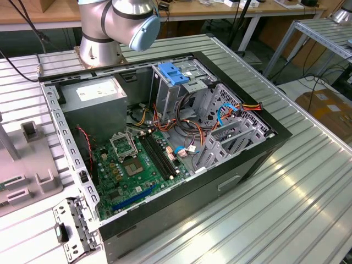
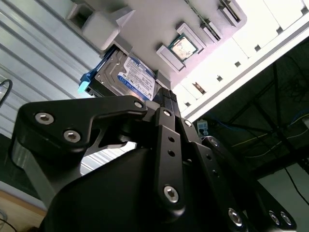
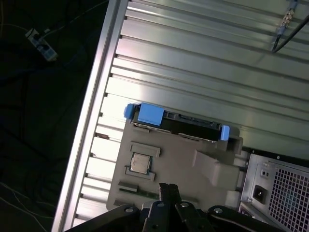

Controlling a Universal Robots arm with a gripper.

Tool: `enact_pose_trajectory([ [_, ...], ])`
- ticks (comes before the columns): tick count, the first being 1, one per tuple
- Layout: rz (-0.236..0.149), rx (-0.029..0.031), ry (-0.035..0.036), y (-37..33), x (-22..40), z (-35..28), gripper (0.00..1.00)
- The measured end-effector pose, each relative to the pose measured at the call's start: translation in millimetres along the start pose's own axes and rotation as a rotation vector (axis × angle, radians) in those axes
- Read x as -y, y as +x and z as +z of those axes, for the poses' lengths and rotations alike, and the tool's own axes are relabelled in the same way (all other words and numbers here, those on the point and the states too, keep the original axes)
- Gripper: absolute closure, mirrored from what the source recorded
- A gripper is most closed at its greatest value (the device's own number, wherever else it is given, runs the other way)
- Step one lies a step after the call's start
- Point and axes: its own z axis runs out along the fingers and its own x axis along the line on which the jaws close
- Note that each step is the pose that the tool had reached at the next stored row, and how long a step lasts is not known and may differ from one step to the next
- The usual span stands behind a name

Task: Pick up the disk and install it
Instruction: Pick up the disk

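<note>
- Black gripper (image 2: pixel 166 99) (image 3: pixel 167 187) links sit closest to the lens in both wrist views. Its two fingers meet at the tips, a narrow closed pinch, and they touch no part.
- The disk (image 3: pixel 179 123) lies beyond the fingertips, apart from them, at the far edge of a grey holder (image 3: pixel 183 154). It rests in the holder on the ribbed metal table (image 3: pixel 207 63).
- In the first wrist view the disk shows edge-on: a dark body with a blue tab (image 3: pixel 148 115) at one end and blue rail ends at both corners.
- In the second wrist view the disk (image 2: pixel 128 72) shows its labelled face, and the tab (image 2: pixel 86 83) points away from the holder (image 2: pixel 145 24).
- A chip (image 3: pixel 141 163) sits in a square pocket of the holder, between the fingertips and the disk.
- The holder hides the disk's near side in the first wrist view, and the gripper covers one disk corner in the second.
- The gripper body is cut off by the frame edge in both wrist views.
- In the exterior view the open case (image 1: pixel 231 181) fills the middle of the frame. The arm (image 1: pixel 118 22) is cut off at the upper edge, and the holder (image 1: pixel 33 165) runs off the exterior view's left.
</note>
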Motion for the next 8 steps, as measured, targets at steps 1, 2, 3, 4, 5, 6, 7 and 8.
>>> enact_pose_trajectory([
  [1, -0.005, -0.0002, -0.0001, 0.0, 0.0, 0.0, 0.89],
  [2, -0.012, -0.0005, -0.0003, 0.0, 0.0, 0.0, 0.89],
  [3, -0.021, -0.0008, -0.0005, 0.0, 0.0, 0.0, 0.89],
  [4, -0.025, -0.0011, -0.0006, 0.0, 0.0, 0.0, 0.89],
  [5, -0.031, -0.0013, -0.0007, 0.0, 0.0, 0.0, 0.89],
  [6, -0.036, -0.0016, -0.0008, 0.0, 0.0, 0.0, 0.89],
  [7, -0.04, -0.0018, -0.001, 0.0, 0.0, 0.0, 0.89],
  [8, -0.047, -0.002, -0.0011, 0.0, 0.0, 0.0, 0.89],
])
